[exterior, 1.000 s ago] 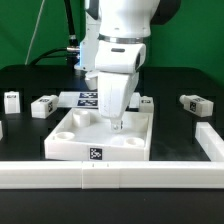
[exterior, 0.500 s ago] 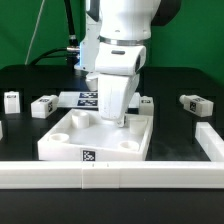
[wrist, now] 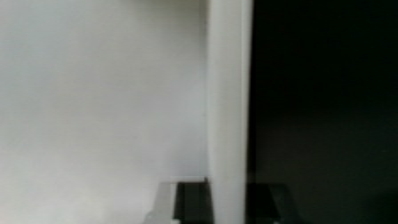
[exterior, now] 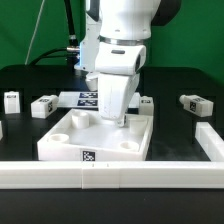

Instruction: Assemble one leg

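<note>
Small white legs with black-and-white tags lie on the black table: two at the exterior view's left [exterior: 11, 99] [exterior: 44, 105] and one at its right [exterior: 194, 102]. The large white square panel [exterior: 70, 140] with round corner sockets lies in the middle, behind the front rail. My gripper [exterior: 118, 122] reaches down onto the panel's right part. In the wrist view the gripper [wrist: 228, 203] has its dark fingers [wrist: 191, 202] on either side of the panel's thin white edge [wrist: 228, 100], shut on it. No leg is held.
A long white rail [exterior: 110, 173] runs along the front and turns back at the exterior view's right [exterior: 211, 141]. The marker board [exterior: 88, 98] lies behind the panel. Another small white part [exterior: 147, 101] sits just behind the panel's right corner.
Over the last second the panel shifted a little toward the exterior view's left and the front rail, with my gripper on it. It has been still for the last half second.
</note>
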`<control>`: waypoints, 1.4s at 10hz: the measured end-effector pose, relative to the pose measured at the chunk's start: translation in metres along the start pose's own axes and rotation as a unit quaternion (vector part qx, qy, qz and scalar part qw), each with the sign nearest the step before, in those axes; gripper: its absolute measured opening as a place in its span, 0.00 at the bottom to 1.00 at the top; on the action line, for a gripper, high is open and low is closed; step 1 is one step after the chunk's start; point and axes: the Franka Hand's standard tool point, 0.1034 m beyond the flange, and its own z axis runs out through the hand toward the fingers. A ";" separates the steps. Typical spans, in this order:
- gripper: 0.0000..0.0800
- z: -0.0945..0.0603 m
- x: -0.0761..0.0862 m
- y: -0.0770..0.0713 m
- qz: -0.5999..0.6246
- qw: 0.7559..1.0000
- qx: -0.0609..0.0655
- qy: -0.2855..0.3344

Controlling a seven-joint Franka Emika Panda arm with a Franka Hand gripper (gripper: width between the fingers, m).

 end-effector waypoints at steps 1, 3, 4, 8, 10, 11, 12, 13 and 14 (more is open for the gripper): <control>0.07 0.000 0.000 0.000 0.000 1.000 0.000 0.000; 0.07 -0.001 0.001 0.004 -0.049 0.999 -0.001 -0.001; 0.07 -0.001 0.004 0.006 -0.062 0.998 -0.003 -0.001; 0.07 -0.001 0.011 0.011 -0.108 0.994 -0.009 -0.004; 0.07 -0.001 0.011 0.011 -0.108 0.994 -0.009 -0.004; 0.07 -0.001 0.013 0.010 -0.111 0.994 -0.008 -0.004; 0.07 -0.001 0.022 0.008 -0.118 0.993 -0.007 -0.002; 0.07 -0.001 0.033 0.006 -0.127 0.992 -0.008 0.002; 0.07 -0.001 0.044 0.006 -0.134 0.991 -0.010 0.008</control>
